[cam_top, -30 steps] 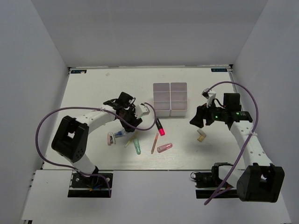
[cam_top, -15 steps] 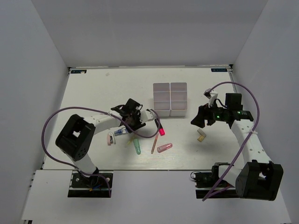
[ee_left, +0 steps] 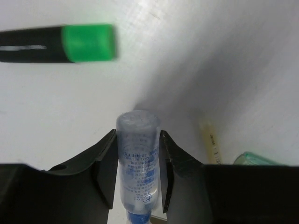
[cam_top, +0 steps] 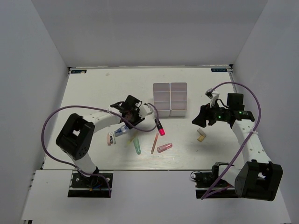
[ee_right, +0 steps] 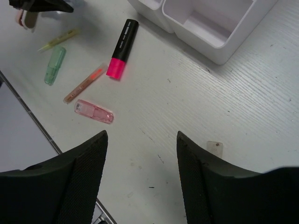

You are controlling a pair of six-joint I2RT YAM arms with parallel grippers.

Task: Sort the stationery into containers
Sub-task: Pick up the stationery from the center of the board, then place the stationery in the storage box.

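In the left wrist view a clear tube with a blue cap lies lengthwise between my left gripper's fingers, which press it on both sides at the table. From above, that gripper is low over the tube. A green-capped black marker lies just beyond. My right gripper hangs open over bare table, with a beige block just to the near right of it. The white organiser stands behind the centre.
Between the arms lie a pink-capped marker, an orange stick, a pink tube, a green tube and a yellow stick. A small pinkish item lies further left. The left arm's purple cable loops over the marker.
My left gripper has come down slightly toward the far side onto the blue-capped tube, and its fingers have closed in on it. The right gripper has barely shifted and stays open.
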